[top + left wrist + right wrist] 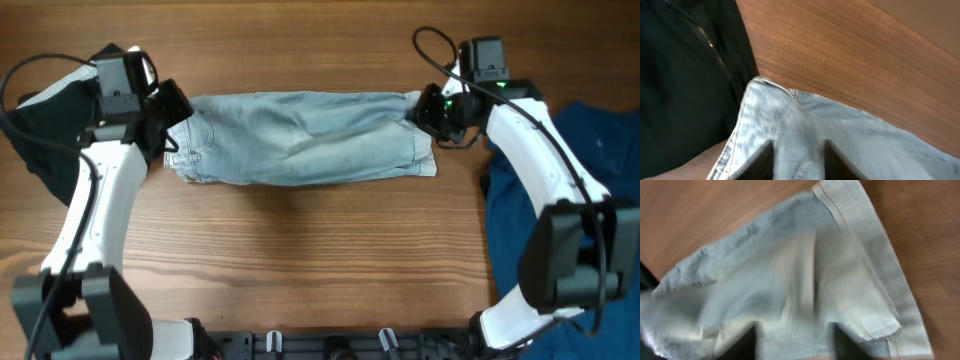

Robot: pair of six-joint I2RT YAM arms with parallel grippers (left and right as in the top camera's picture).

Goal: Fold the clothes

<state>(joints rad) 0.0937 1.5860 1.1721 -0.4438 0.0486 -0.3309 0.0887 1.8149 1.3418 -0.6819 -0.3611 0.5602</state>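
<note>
The pale blue denim shorts (300, 140) lie folded into a long band across the middle of the table, waistband to the left and cuffed hem to the right. My left gripper (178, 108) is at the band's far left corner. In the left wrist view its fingers (799, 160) are open over a ridge of the denim (865, 145). My right gripper (425, 108) is at the far right corner. In the right wrist view its fingers (795, 342) are open over the blurred denim (790, 270) near the hem. The black garment (50, 130) lies at the left edge, and the royal-blue top (590, 170) lies at the right.
The black garment (685, 75) lies right beside the shorts' waistband corner in the left wrist view. Bare wooden table (320, 260) stretches in front of the shorts. The arm bases stand at the near edge.
</note>
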